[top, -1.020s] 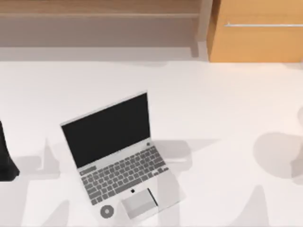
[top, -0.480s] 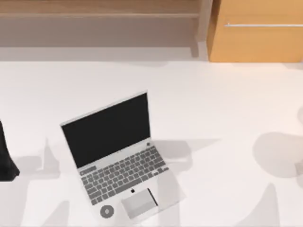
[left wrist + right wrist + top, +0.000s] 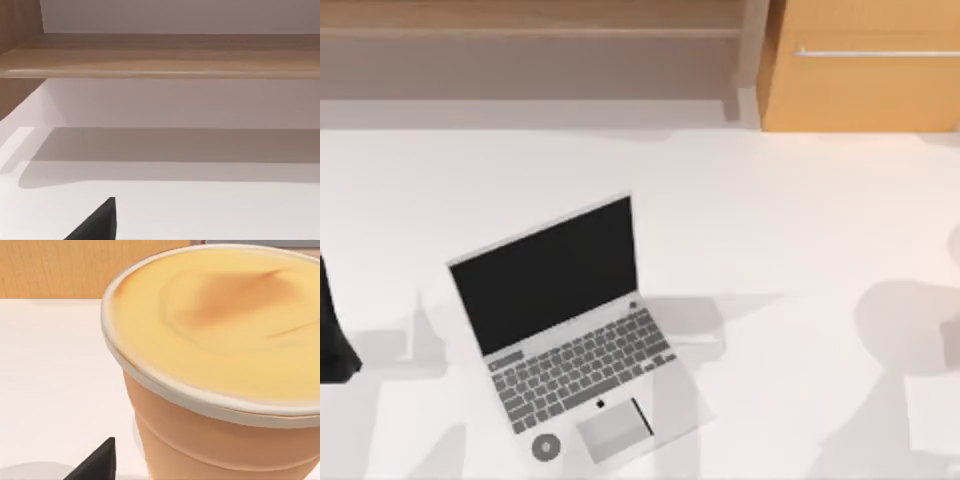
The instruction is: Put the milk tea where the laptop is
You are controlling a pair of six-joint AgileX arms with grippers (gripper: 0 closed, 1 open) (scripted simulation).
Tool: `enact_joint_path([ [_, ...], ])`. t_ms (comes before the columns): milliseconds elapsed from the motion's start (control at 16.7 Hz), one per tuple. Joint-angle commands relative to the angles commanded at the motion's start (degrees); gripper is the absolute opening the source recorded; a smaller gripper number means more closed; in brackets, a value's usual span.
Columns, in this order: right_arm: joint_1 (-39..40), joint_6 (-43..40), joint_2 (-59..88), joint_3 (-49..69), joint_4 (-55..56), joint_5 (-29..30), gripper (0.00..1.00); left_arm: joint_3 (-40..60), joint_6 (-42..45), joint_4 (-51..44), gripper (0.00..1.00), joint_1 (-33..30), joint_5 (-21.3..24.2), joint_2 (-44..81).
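The milk tea [image 3: 215,340] is a cup with a pale rim and creamy orange-tan drink, seen very close in the right wrist view. It stands on the white table, and a black corner of my right gripper [image 3: 97,465] shows just beside it. The laptop [image 3: 565,335] lies open at the table's front left of centre, with a black screen, grey keyboard, trackpad and a round grey sticker [image 3: 546,447]. My left arm [image 3: 332,335] is parked at the table's left edge. A black corner of my left gripper [image 3: 97,225] hangs over bare table.
A wooden cabinet [image 3: 860,70] with a metal handle stands at the back right, and a low wooden shelf [image 3: 530,25] runs along the back left. Soft shadows lie on the white table [image 3: 770,200] at its right and front.
The shadow at the table's front right has grown. The laptop and my left arm have not moved.
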Motion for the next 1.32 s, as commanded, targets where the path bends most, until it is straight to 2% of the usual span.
enact_joint_path([
  [300,2.42,0.98,21.41,3.20,18.48,2.55,1.00,0.00,0.00,0.00,1.00,0.00,0.00,0.00],
  [540,4.32,1.64,33.53,4.74,29.19,4.53,1.00,0.00,0.00,0.00,1.00,0.00,0.00,0.00],
  [960,5.05,1.90,37.23,5.08,32.51,5.28,1.00,0.00,0.00,0.00,1.00,0.00,0.00,0.00],
  [1320,5.05,1.90,37.23,5.08,32.51,5.28,0.55,0.00,0.00,0.00,1.00,0.00,0.00,0.00],
])
